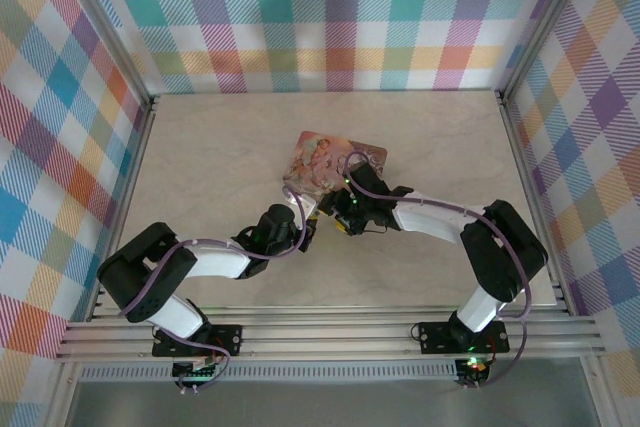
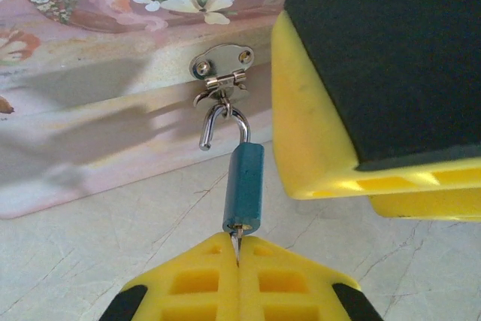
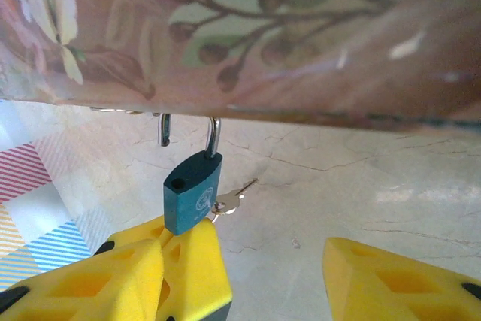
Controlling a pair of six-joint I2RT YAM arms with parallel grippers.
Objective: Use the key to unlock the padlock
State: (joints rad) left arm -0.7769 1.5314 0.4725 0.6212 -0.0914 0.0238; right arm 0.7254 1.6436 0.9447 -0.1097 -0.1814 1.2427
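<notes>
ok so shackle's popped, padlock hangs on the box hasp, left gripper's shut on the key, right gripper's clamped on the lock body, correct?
One thing off: the right gripper is open, jaws apart and not clamped on the padlock, as the right wrist view shows. The rest stands: shackle popped, padlock hanging on the box hasp, left gripper shut on the key.

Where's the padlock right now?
Left wrist view, centre: the padlock hangs from the hasp on the pink tin box, key in its base, pinched by the left gripper.
</notes>
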